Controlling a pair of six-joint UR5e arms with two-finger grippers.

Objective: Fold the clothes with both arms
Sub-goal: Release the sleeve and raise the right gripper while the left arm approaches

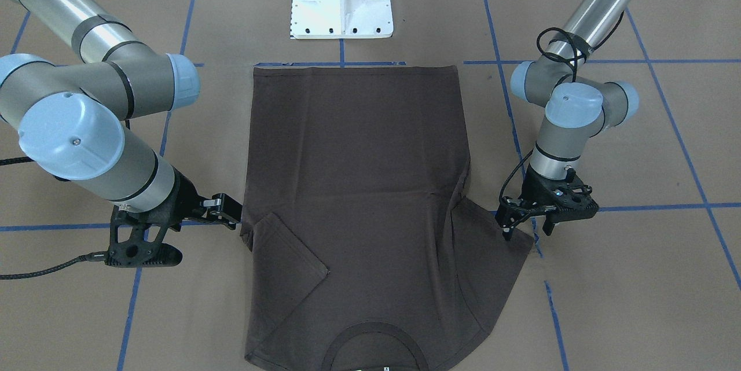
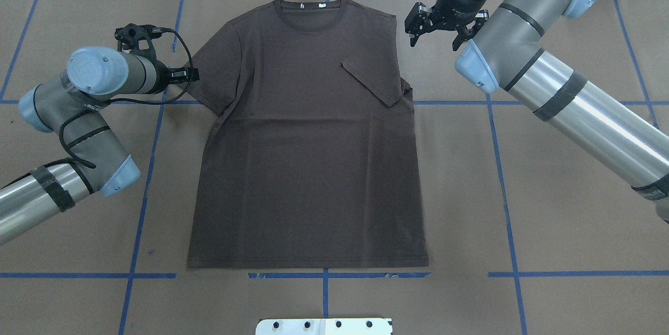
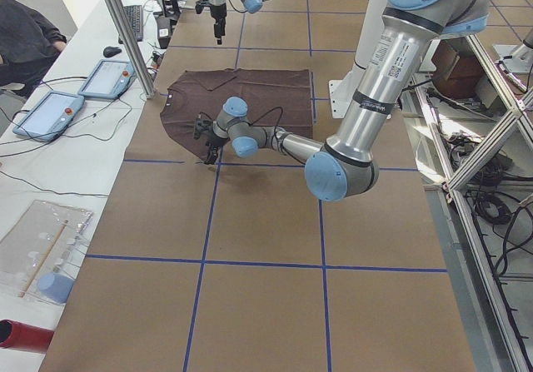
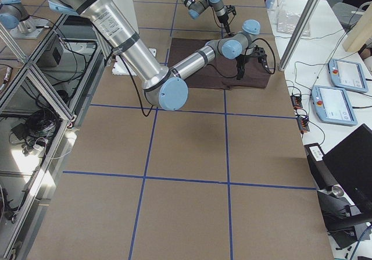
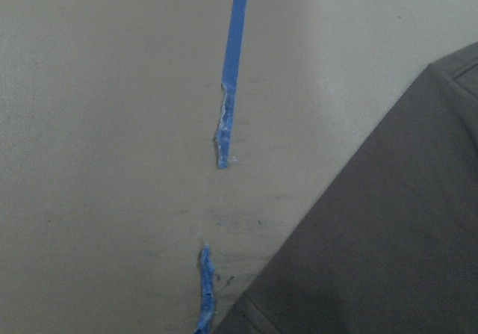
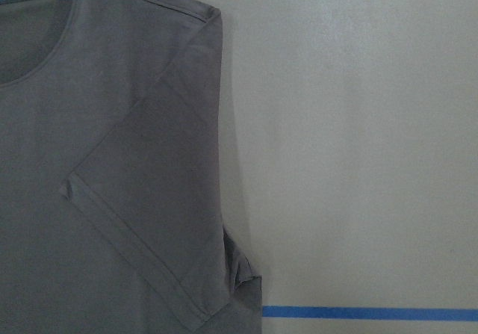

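Note:
The dark brown T-shirt lies flat and face up on the brown paper, with its collar and white neck tag at the far side. The sleeve on my right is folded in over the chest. The sleeve on my left lies spread out. My left gripper is open and low at that sleeve's outer edge, also in the front view. I cannot tell if it touches the cloth. My right gripper is open, empty and raised beside the right shoulder. No fingers show in the wrist views.
The white pedestal base stands just behind the shirt's hem. Blue tape lines cross the paper-covered table. In the exterior left view, tablets and cables lie on a side bench beyond the collar end, and a person sits there.

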